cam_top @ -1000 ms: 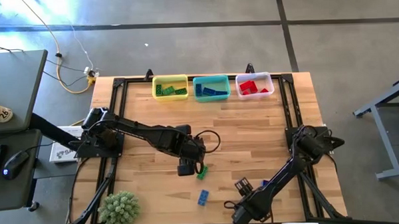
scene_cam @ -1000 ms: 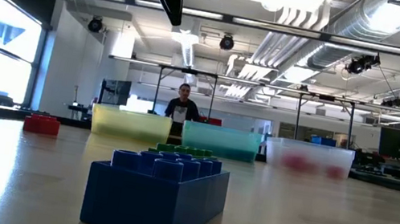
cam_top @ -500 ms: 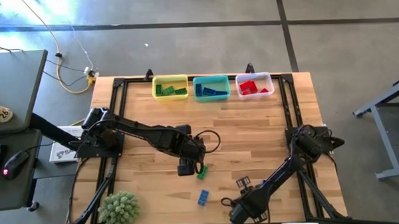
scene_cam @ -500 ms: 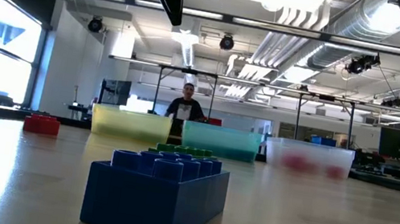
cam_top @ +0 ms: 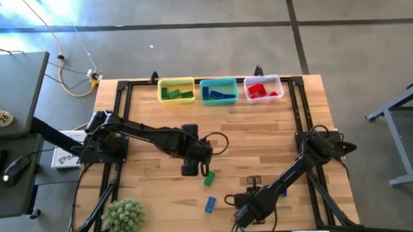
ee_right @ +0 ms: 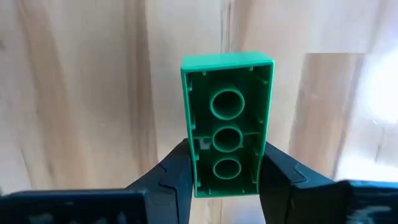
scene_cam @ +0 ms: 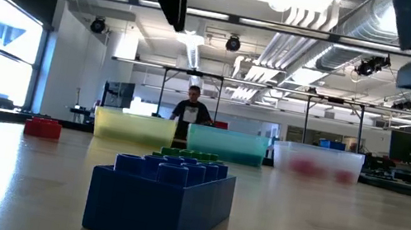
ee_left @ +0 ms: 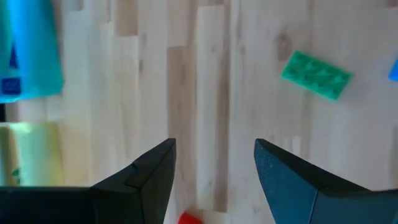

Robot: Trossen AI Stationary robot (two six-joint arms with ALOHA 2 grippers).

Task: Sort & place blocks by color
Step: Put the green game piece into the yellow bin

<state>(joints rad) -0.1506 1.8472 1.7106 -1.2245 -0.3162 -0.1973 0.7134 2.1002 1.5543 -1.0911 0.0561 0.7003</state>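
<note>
The right claw grips a green block between its two dark fingers, one on each long side. The block's hollow underside, with three round tubes, faces the right wrist camera, and bare wood lies behind it. In the high view this claw sits toward five o'clock on the tabletop, at the end of an arm reaching in from the right edge; the held block cannot be made out from above.

The left claw stands half open, with nothing between its fingers, over bare wood. In the high view it hangs near the middle of the tabletop. A second green block lies studs up on the wood just beside it, toward four o'clock of it, and apart from it. A blue block lies further toward the six o'clock edge, and in the low view it fills the foreground. A red block rests on the wood further back in that view.

Along the twelve o'clock edge three bins stand in a row: the yellow bin with green blocks inside, the teal bin with blue ones, and the clear bin with red ones.

A spiky green plant sits at the seven o'clock corner. A person stands in the room beyond the bins.
</note>
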